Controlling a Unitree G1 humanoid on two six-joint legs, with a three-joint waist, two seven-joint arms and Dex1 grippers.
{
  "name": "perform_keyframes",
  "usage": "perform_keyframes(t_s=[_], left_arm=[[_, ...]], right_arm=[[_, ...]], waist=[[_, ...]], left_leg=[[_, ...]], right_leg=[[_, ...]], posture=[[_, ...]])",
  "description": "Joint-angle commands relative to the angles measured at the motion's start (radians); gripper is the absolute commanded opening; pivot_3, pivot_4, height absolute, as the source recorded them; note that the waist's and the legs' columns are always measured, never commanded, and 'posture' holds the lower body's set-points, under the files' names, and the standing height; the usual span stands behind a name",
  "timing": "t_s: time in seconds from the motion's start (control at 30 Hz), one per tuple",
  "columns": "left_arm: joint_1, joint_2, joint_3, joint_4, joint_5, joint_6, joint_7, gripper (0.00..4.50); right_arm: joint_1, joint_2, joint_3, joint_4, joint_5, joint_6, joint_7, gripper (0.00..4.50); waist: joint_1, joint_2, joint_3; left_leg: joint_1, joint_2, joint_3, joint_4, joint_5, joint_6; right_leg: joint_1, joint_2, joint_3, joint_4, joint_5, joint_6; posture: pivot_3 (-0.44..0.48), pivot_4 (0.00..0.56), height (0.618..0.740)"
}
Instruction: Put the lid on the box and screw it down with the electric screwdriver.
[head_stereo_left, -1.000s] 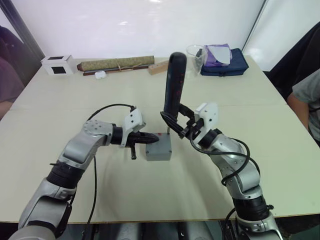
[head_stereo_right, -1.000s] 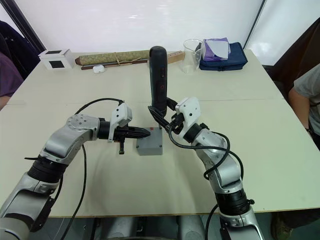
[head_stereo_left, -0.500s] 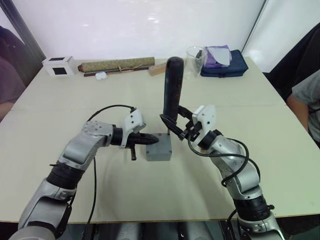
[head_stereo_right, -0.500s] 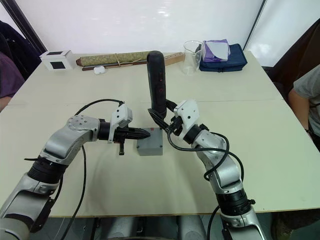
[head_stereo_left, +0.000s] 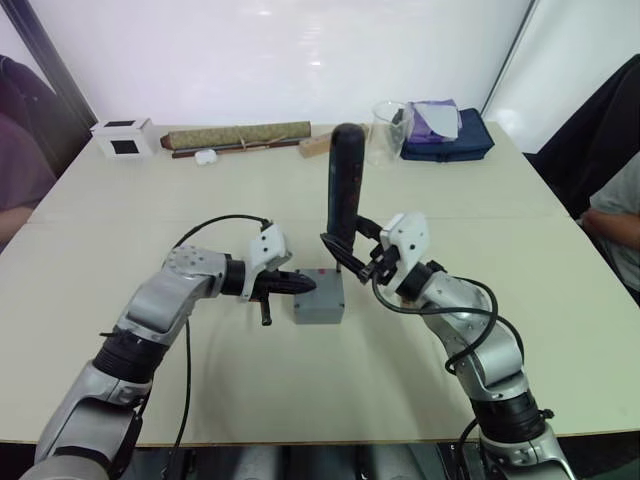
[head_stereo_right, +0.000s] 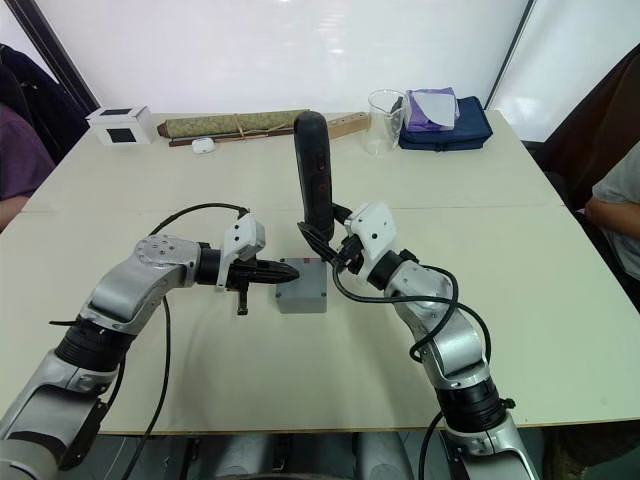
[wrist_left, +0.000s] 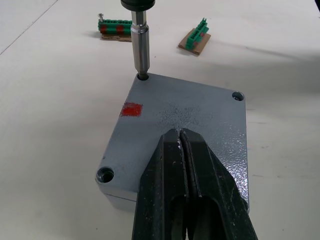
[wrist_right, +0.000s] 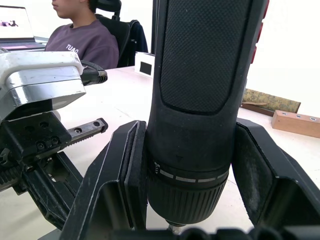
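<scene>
One lid sits on one box at mid-table; right pincer clamps the upright electric screwdriver, bit in a corner hole. Left pincer, pressed together, rests on the lid. Three corner holes visible.

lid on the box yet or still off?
On. The lid sits flush on the box, corners aligned; the electric screwdriver bit stands in one corner hole.

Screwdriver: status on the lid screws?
Right gripper shut on upright screwdriver, bit in a corner hole of the lid. Left gripper shut, pressing on lid. Lid seated on box. Nothing blocking.
</scene>
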Motion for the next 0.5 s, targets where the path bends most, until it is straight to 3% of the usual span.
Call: perform_keyframes(t_s=[0.03,0.5], left_arm=[[0.016,0.015,-0.015,-0.010,0.018,0.009,-0.007,0.00],[0.028,0.018,-0.018,-0.019,0.026,0.011,-0.011,0.00]], right_arm=[[0.055,-0.016,0.029,0.070,-0.025,0.049,0.008,2.07],[0.036,-0.002,0.022,0.093,-0.018,0.109,-0.020,2.07]], waist=[[0.000,0.000,-0.004],[0.000,-0.001,-0.011]], left_leg=[[0.000,0.000,0.000,0.000,0.000,0.000],[0.001,0.001,0.000,-0.002,0.000,0.000]], right_leg=[[0.000,0.000,0.000,0.000,0.000,0.000],[0.001,0.000,0.000,-0.003,-0.002,-0.003]], posture=[[0.000,0.150,0.740],[0.000,0.150,0.740]])
